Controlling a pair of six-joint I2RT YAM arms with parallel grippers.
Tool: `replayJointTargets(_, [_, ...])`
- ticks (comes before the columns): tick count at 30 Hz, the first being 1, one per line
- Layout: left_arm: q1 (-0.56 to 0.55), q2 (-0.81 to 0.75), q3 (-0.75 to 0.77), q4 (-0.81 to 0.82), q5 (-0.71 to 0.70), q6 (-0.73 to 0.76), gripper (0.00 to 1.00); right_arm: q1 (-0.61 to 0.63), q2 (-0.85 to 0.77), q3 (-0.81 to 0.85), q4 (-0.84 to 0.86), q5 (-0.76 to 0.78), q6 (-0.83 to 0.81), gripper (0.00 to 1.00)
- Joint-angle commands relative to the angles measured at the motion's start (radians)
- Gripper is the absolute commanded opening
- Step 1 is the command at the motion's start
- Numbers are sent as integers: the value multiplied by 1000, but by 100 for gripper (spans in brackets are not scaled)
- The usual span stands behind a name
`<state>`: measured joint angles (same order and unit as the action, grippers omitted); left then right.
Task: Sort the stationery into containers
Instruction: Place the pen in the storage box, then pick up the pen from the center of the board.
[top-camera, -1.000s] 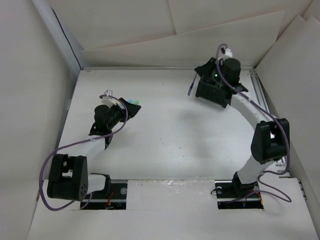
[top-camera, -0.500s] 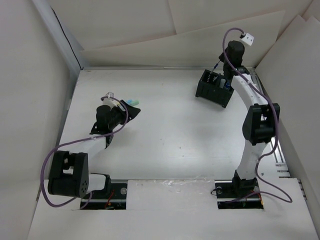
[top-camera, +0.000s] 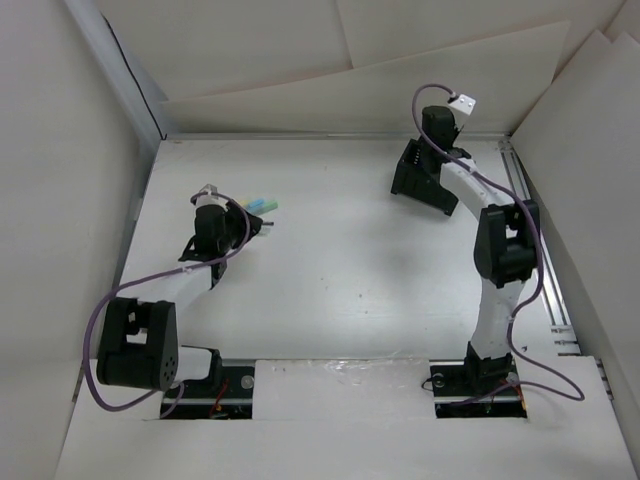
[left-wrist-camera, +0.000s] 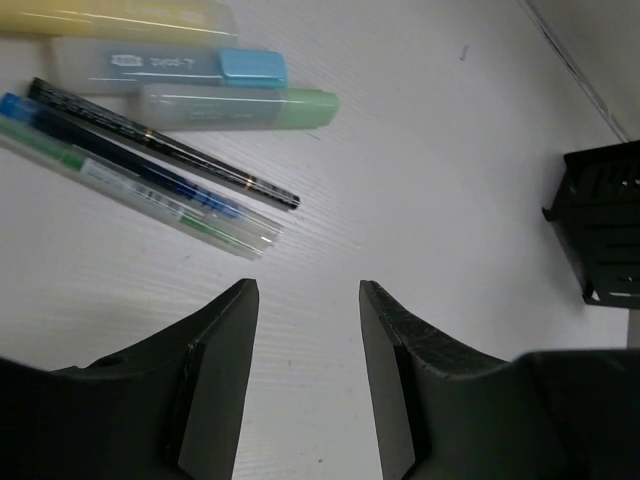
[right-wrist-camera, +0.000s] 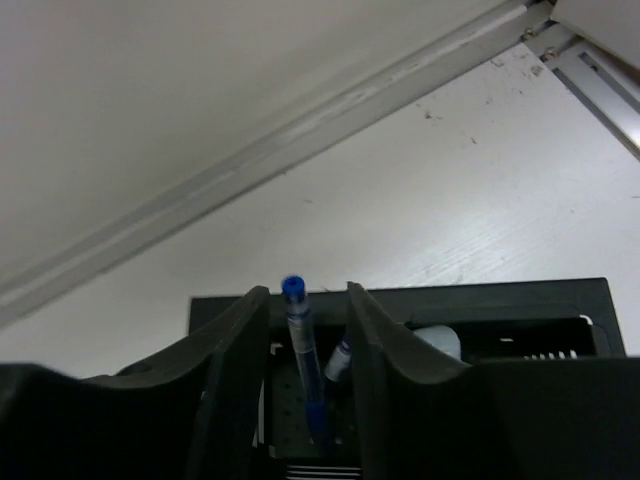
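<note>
One black box (right-wrist-camera: 420, 296) sits straight under the right gripper (right-wrist-camera: 305, 300). A blue pen (right-wrist-camera: 300, 350) stands nearly upright inside it. The right gripper's fingers are parted around that pen, with a gap showing on each side, so they have hold of nothing. A second pen (right-wrist-camera: 338, 358) with a dark cap leans just beside the blue one. Something white (right-wrist-camera: 437, 341) lies in the part of the box to their right, but it is too blurred to name.

Well to the left of the box, the left gripper (left-wrist-camera: 307, 292) hangs wide open and empty over the table (left-wrist-camera: 450, 120). Just beyond its fingertips, six loose pieces lie side by side: a yellow highlighter (left-wrist-camera: 110, 18), a light-blue highlighter (left-wrist-camera: 180, 67), a green highlighter (left-wrist-camera: 240, 107), a black pen (left-wrist-camera: 165, 145), a dark-blue pen (left-wrist-camera: 100, 150) and a clear pen (left-wrist-camera: 150, 200).
</note>
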<state>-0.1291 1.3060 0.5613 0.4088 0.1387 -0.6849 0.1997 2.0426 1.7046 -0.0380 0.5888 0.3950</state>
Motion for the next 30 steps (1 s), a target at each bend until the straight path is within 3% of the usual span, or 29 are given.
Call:
replayJointTargets(1, [-1,5,48,-59,-123,19,41,21,-81,-36,21,55,7,45])
replayJointTargets(3, [-1,18,48,-73,-163,19,39,30,-105,-48,21,65,7,57])
replayJointTargets(4, [-1,32,57,-90,-177,10,39,40,-117,-63,21,65,7,68])
replayJointTargets(8, [20,41,57,-114,-229,-16,37,49,-205,-109,21,65,25,82])
replayJointTargets(16, [42,61,92,-246,-345,-160,36,130,-459,-333,12,34,122,82])
replayJointTargets(21, [42,163,233,-412,-386,-280,34,202,-620,-549,39,-10,174,78])
replayJointTargets(30, [52,278,270,-426,-386,-396,23,320,-731,-714,73,-40,176,77])
